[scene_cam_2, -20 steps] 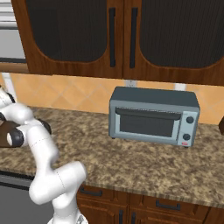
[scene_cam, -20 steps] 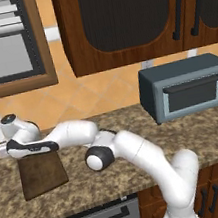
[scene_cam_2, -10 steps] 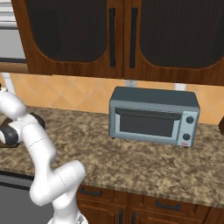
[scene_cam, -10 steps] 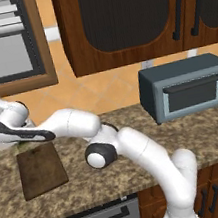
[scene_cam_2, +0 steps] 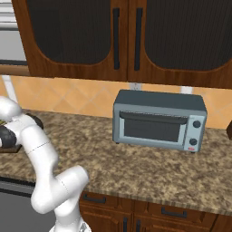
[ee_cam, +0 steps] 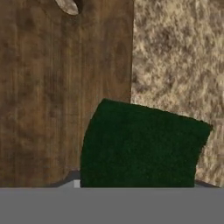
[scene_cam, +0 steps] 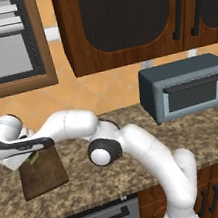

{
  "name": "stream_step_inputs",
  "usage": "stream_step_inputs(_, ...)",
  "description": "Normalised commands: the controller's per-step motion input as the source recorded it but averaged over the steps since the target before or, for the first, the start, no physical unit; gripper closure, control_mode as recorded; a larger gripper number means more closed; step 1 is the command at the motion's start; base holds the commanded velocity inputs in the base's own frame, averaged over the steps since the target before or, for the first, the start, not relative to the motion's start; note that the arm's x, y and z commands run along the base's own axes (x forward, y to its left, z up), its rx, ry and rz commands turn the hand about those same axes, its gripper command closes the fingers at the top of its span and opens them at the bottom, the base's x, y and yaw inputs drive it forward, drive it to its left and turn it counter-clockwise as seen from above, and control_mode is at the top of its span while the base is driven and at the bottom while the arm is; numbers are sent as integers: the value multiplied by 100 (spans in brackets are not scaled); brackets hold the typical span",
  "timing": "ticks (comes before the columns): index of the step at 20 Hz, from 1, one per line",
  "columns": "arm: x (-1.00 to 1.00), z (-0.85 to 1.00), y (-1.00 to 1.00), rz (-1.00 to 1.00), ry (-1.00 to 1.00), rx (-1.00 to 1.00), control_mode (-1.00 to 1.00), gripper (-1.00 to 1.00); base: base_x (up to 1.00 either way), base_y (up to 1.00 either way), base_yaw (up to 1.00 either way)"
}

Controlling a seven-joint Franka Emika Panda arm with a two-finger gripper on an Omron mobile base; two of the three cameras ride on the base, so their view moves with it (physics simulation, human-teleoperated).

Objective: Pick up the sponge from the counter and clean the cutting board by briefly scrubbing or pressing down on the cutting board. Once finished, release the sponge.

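A simulated kitchen with a speckled brown-and-tan granite counter (scene_cam: 141, 166) running under dark wooden cupboards (scene_cam: 130, 18). A white robot arm (scene_cam: 144, 150) rises from the lower right of the left base view and reaches far across to the left end of the counter. There its gripper (scene_cam: 32, 157) points down at the far edge of a dark brown wooden cutting board (scene_cam: 43, 173), which lies flat on the counter.

A sliver of yellowish green shows just under the hand in the left base view: this is the sponge (ee_cam: 140, 146). In the hand view the sponge appears as a dark green block close to the camera, between the jaws, which are clamped together on it. It sits above the board's long edge, partly over the wood grain (ee_cam: 57, 96) and partly over the granite beside it. Whether the sponge is pressing on the board or held just above it cannot be told. A small hole (ee_cam: 68, 6) in the board shows at the top of the hand view.

Further right on the counter, well apart from the board, stands a grey toaster oven (scene_cam: 186, 86) against the tiled orange wall. In the right base view the arm bends away to the left edge of the picture, with the toaster oven in the middle
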Motion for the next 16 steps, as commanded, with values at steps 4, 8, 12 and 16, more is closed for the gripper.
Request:
stream_step_inputs(4, -70, 25, -32, -2, -29, 7, -100, 100, 0, 0, 0)
stream_step_inputs(8, 14, 75, 100, -26, -41, -7, -100, 100, 0, 0, 0)
stream_step_inputs(12, -89, -91, -76, 0, 1, -2, -100, 100, 0, 0, 0)
stream_step_inputs(16, -61, -66, -100, 0, -1, 2, -100, 100, 0, 0, 0)
